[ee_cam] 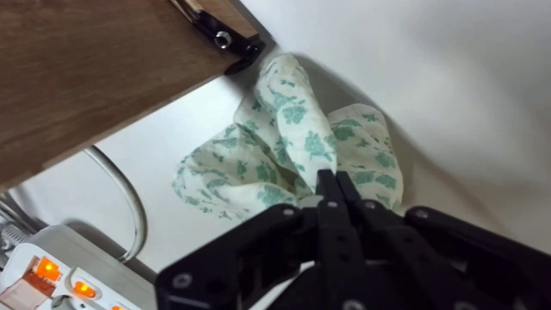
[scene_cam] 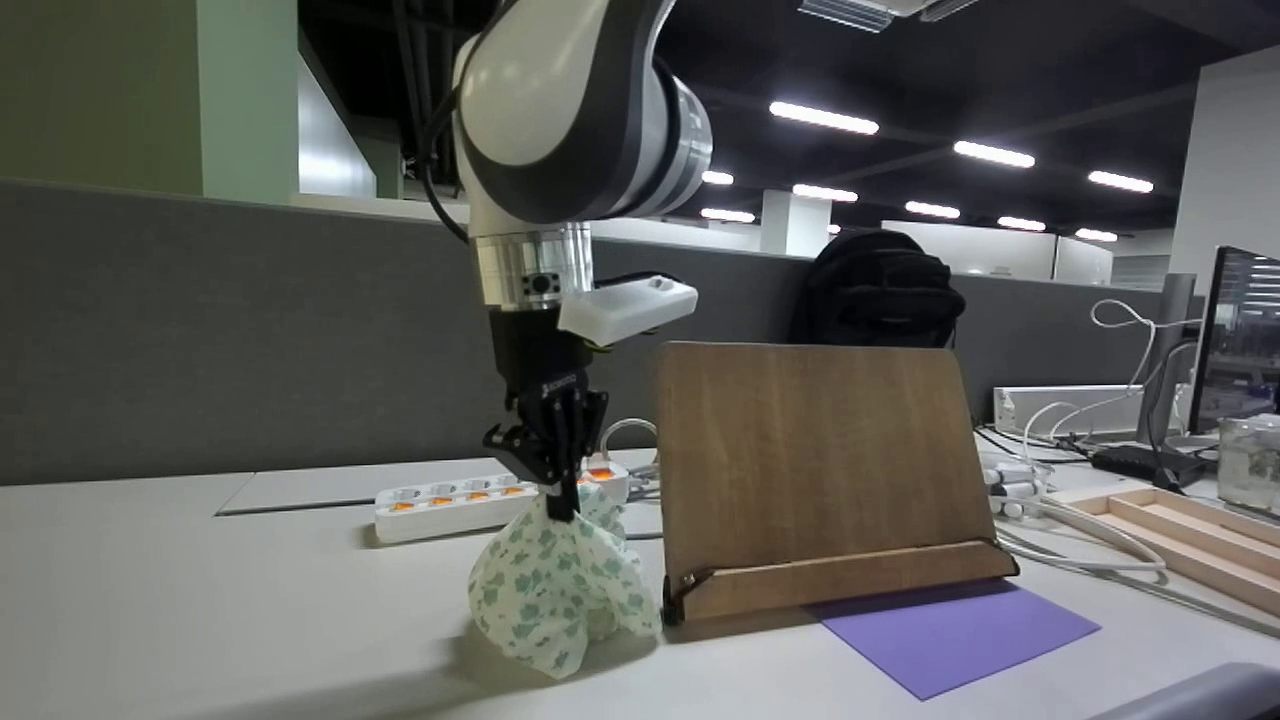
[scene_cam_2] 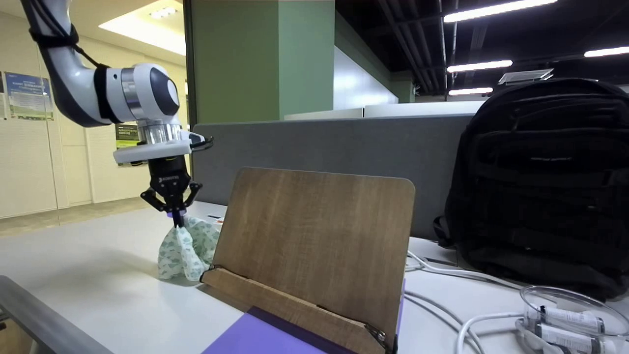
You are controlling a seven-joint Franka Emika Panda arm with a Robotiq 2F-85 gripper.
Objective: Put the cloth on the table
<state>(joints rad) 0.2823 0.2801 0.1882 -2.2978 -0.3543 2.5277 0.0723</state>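
The cloth (scene_cam: pixel 560 585), pale with green leaf print, hangs bunched from my gripper (scene_cam: pixel 563 508) in both exterior views. My gripper (scene_cam_2: pixel 179 222) is shut on the cloth's upper part, with the fingertips pointing down. The cloth (scene_cam_2: pixel 184 250) spreads below the fingers beside the left end of the wooden stand. Its lower edge is at or just above the table (scene_cam: pixel 250 600); I cannot tell whether it touches. In the wrist view the cloth (ee_cam: pixel 297 116) fans out in folds around the closed fingertips (ee_cam: pixel 335 175). The pinched fabric between the fingers is mostly hidden.
The brown wooden stand (scene_cam: pixel 820 460) is close beside the cloth. A purple sheet (scene_cam: pixel 960 635) lies under its front. A white power strip (scene_cam: pixel 450 508) with cables lies behind the gripper. A grey partition (scene_cam: pixel 250 340), a black backpack (scene_cam_2: pixel 540 187) and a wooden tray (scene_cam: pixel 1190 540) stand farther off.
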